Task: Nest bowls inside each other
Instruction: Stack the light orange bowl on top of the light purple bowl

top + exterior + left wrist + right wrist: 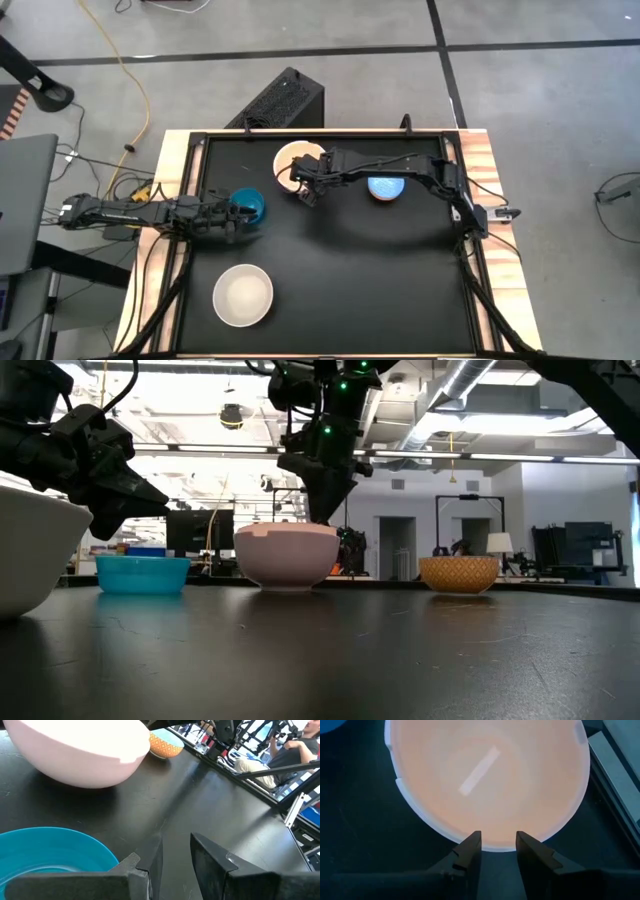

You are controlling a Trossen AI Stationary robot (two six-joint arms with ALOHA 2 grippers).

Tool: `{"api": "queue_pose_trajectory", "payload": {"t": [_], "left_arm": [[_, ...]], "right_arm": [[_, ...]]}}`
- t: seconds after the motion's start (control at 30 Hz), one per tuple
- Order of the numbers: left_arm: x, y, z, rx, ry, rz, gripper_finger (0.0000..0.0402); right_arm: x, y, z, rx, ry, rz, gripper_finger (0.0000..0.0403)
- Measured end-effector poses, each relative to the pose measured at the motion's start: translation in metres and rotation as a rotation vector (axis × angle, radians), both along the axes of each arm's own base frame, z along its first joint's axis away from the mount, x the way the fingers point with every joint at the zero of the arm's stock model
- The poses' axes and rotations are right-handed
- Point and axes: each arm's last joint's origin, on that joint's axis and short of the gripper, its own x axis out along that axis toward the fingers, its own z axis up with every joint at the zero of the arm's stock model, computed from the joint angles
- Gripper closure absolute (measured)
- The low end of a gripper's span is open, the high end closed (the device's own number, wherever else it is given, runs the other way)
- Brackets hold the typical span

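The pink bowl (297, 164) sits near the tabletop's (400, 280) far edge; your right gripper (498, 845) hovers over its rim, jaws parted astride the wall but not yet closed. Lower squarely, then close on the rim. The white bowl (243, 295) rests near the front left corner. The teal bowl (247, 206) lies by the left edge, your left gripper (175, 855) open just beside it. The small patterned bowl (386, 187) waits mid-far.

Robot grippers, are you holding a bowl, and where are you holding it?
The left gripper is open beside the teal bowl, holding nothing. The right gripper straddles the pink bowl's rim; a firm hold cannot be told.
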Motion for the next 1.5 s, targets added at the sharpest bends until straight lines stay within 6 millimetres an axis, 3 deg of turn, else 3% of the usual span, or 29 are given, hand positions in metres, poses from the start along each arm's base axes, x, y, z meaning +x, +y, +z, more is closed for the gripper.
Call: {"api": "queue_pose_trajectory", "payload": {"t": [1.5], "left_arm": [[0.000,0.000,0.000,-0.018,-0.004,0.004,0.0313]], "right_arm": [[-0.011,-0.031,-0.002,0.023,0.060,-0.016,0.0266]]}}
